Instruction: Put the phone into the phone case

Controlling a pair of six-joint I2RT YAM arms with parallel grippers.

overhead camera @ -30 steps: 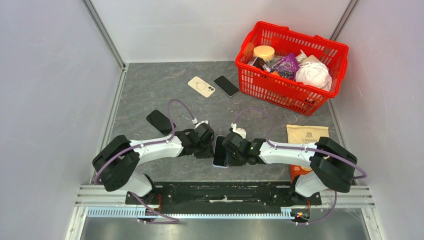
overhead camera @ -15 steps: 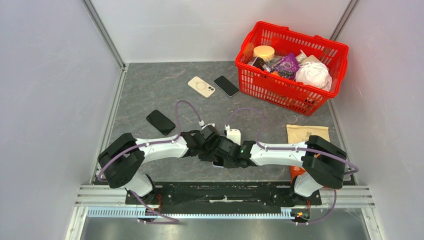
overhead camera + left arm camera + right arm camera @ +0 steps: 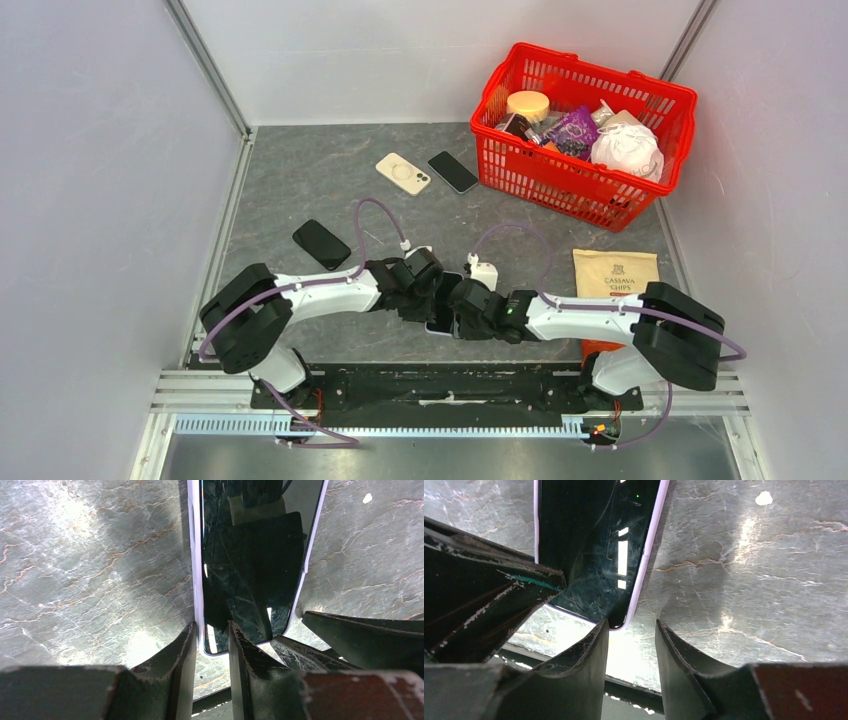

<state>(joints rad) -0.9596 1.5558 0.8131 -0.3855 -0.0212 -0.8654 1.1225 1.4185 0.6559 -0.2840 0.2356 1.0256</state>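
Left tool (image 3: 212, 630) and right tool (image 3: 631, 630), both partly open, the left gripping the phone's edge and the right nothing, are met over the table (image 3: 300, 180) at 6 o'clock. Phone (image 3: 250, 555) is seen lying there inside a lilac phone case (image 3: 196, 580); final pressing-in seems left. One second earlier, the tools were set wider apart, with the phone shown between them.

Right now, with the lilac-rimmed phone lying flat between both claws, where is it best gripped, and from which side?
Grip a long edge by its near corner, coming down from above. The phone lies flat, screen up, so only the thin rim gives purchase. The left claw straddles that edge; the right claw hangs open at the opposite corner.
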